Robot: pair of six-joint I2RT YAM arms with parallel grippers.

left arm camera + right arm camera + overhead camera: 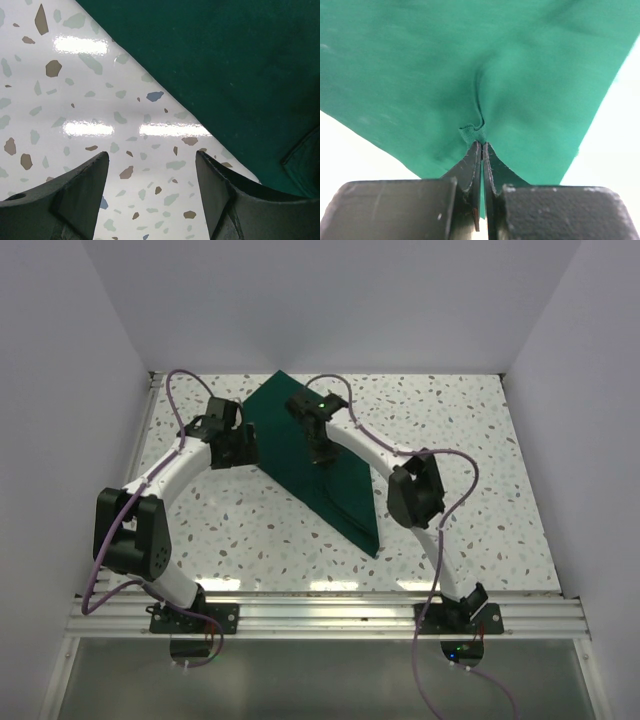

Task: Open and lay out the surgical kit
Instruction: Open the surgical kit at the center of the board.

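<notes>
The surgical kit's dark green cloth wrap point(300, 455) lies on the speckled table, one flap lifted toward the back. My right gripper point(322, 452) is shut on a pinched fold of the green cloth point(475, 131), which hangs stretched beyond its fingertips point(472, 157). My left gripper point(243, 445) is open and empty, low over bare table just left of the cloth's edge point(165, 95); its fingers point(85, 190) touch nothing. The steel tray and the instruments are hidden.
White walls enclose the table on the left, back and right. An aluminium rail point(320, 615) runs along the near edge by the arm bases. A seam or pocket edge of the cloth point(300, 150) shows at the right of the left wrist view.
</notes>
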